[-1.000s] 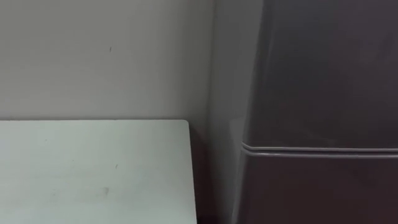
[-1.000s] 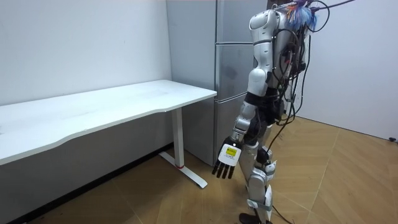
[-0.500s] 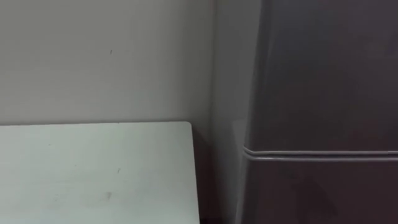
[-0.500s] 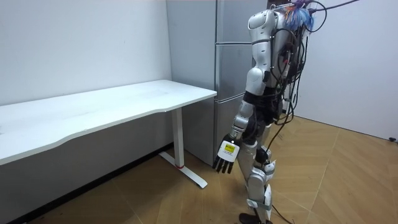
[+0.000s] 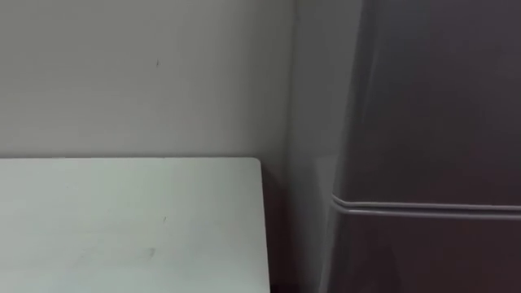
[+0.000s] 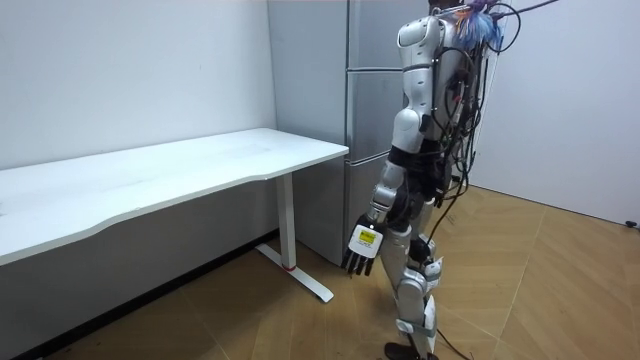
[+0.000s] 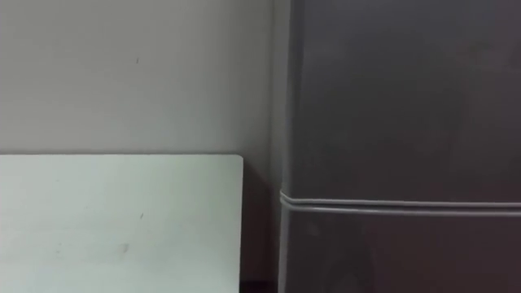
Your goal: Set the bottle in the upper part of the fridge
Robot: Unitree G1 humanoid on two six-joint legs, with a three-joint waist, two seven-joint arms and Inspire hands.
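Fingers of L hand hang straight and loose, pointing at the floor, gripping nothing; the arm drops along the robot's side. There is a yellow-and-white patch on the hand's back, w/ print too small to read. In the room view the robot stands upright on wood flooring, close up to the tall grey fridge and facing it, w/ the hand at approx. 6 o'clock of frame centre. A white table runs out toward 9 o'clock along the pale wall. Its near corner is just beside the fridge's side and its white leg is at 9 o'clock of the hand, apart from it. In the eye views the tabletop fills 7–8 o'clock, bare wall is at 11 o'clock, and the fridge front takes 1 to 5 o'clock. A dark narrow gap splits the table edge from the fridge side. A light horizontal seam at approx. 4 o'clock divides the upper door from the door below. Both prob. shut, tho the front is dim and I can't make out a handle. The fridge front is plain grey. Can't tell where the bottle is.
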